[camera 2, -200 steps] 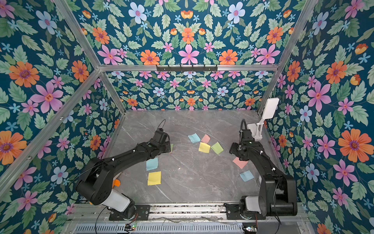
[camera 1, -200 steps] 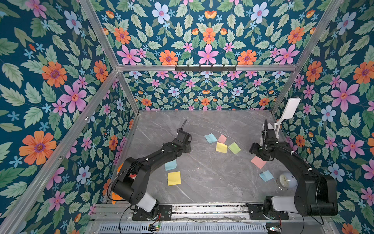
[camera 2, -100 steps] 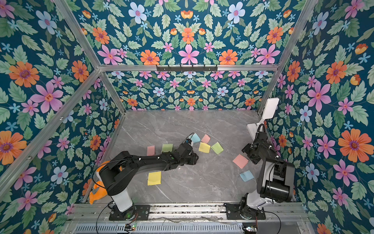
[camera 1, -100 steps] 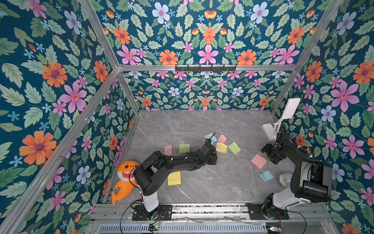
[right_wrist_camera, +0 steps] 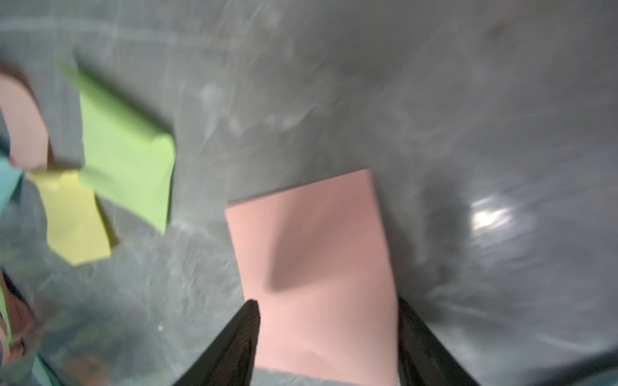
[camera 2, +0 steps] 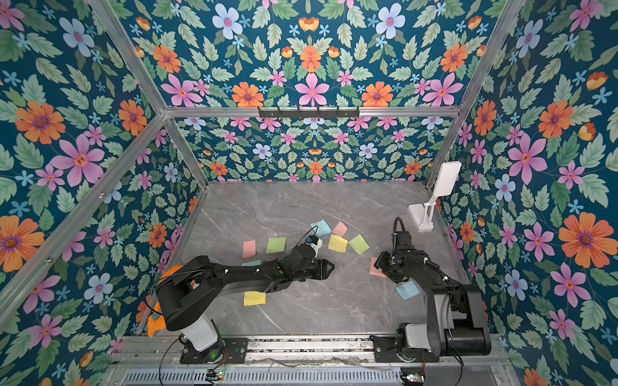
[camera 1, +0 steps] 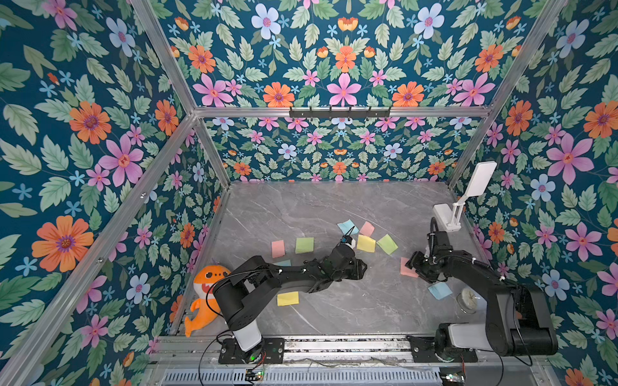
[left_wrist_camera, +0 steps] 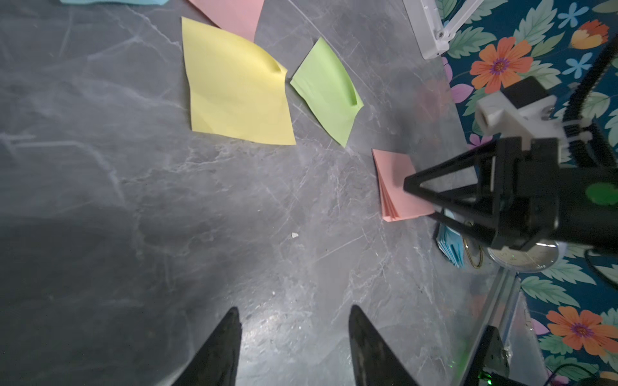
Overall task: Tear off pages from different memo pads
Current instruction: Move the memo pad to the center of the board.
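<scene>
Both arms have shifted. Left arm (camera 1: pixel 284 277) is just beside the middle cluster of pages (camera 1: pixel 347 227) and aims the left gripper (camera 1: pixel 363 267) across bare marble tabletop (camera 1: pixel 334 207) toward the right side. The right arm (camera 1: pixel 475 270) has left the white stand (camera 1: pixel 449 217) and reaches the right gripper (camera 1: pixel 413 264) over the pink memo pad (camera 1: pixel 405 269), which lies flat near the right wall. Orange shark plush (camera 1: pixel 205 294) sits in the near left corner, well apart from the work.

Left jaws: roughly half spread, empty, only tabletop in the gap. Right jaws: parted, straddling the pad's near edge, no hold evident. Right wrist view is smeared, so contact is not readable.

Reading: right gripper looks set to pin or pinch the pink pad, with the left coming over to share the peel. Blue memo pad (camera 1: pixel 439 290) waits just beside the pink, nearer the robot's base.

Left wrist view shows the pink pad's fanned edge, so it is a stack, not a sheet; top views give only a flat square. It also shows curled corners on the loose yellow page (left_wrist_camera: pixel 234 87) and green page (left_wrist_camera: pixel 326 90). Only top views show the plush and four more pastel squares (camera 1: pixel 287 298) on the left; pad or page, unclear.
</scene>
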You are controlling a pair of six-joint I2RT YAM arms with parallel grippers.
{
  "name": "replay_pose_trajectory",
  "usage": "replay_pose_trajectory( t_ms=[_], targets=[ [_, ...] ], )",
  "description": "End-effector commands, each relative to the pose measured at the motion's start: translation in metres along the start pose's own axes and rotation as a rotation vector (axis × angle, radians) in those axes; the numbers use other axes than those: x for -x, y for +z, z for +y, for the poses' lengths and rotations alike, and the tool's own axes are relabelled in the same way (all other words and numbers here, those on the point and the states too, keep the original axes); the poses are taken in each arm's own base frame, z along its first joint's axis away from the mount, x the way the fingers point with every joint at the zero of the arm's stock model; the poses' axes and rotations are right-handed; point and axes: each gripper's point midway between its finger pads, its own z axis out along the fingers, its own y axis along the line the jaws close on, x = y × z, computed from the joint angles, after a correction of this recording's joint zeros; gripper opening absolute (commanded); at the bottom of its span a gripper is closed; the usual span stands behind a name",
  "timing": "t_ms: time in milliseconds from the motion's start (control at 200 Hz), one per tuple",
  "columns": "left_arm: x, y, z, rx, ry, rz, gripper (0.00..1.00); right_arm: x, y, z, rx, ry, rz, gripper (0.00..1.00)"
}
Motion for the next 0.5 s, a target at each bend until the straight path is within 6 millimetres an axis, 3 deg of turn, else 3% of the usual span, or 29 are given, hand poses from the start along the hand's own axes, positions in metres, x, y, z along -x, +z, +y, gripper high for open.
replay_pose_trajectory(
  t_ms=[0,160,265,435,495],
  targets=[
    [0.007,0.002,-0.010,-0.038,-0.008,-0.028,0.52,-0.021,-0.002,0.007,0.010,0.022,0.071,0.66],
    [0.013,0.026,-0.047,-0.103,0.072,-0.030,0.48,-0.009,-0.017,-0.006,0.122,0.144,0.031,0.70],
    [0.019,0.056,-0.066,-0.109,0.145,-0.010,0.49,-0.009,-0.020,-0.005,0.181,0.195,0.022,0.70],
    [0.037,0.103,-0.076,-0.056,0.259,0.000,0.50,-0.007,-0.011,0.004,0.273,0.285,0.006,0.68],
    [0.035,0.118,-0.076,-0.036,0.286,0.034,0.49,-0.009,-0.005,0.007,0.306,0.321,0.026,0.66]
  ],
)
